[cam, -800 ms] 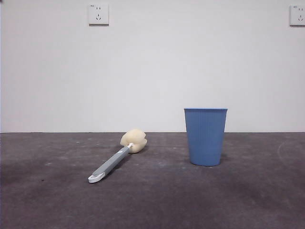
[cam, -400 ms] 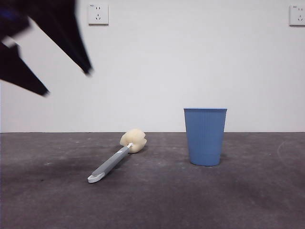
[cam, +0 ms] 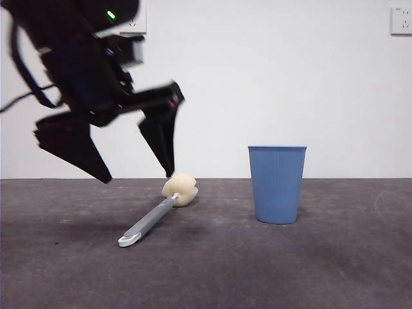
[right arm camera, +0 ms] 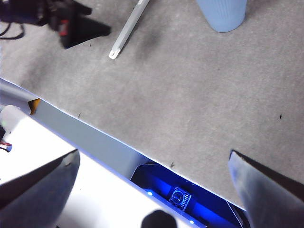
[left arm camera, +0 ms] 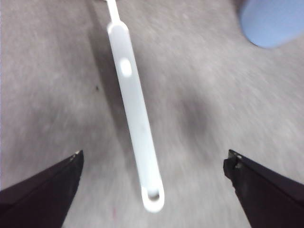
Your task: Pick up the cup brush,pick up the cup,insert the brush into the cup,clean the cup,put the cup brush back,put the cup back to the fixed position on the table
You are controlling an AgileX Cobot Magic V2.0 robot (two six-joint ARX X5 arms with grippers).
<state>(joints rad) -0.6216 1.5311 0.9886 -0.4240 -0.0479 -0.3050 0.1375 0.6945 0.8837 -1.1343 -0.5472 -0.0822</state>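
The cup brush lies flat on the table, cream sponge head toward the wall, white tip toward me. My left gripper is open and hangs just above the brush, its jaws astride the handle and clear of it. The left wrist view shows the handle running between the jaws of the left gripper. The blue cup stands upright to the right, untouched; its edge shows in the left wrist view. My right gripper is open and empty, held back over the table's front edge.
A white wall with two sockets stands behind the table. The right wrist view shows the table's front edge, a blue-lit unit below it, the brush, the cup and the left gripper.
The left arm has come in from the upper left and dropped down over the brush handle. The brush and the cup have not moved.
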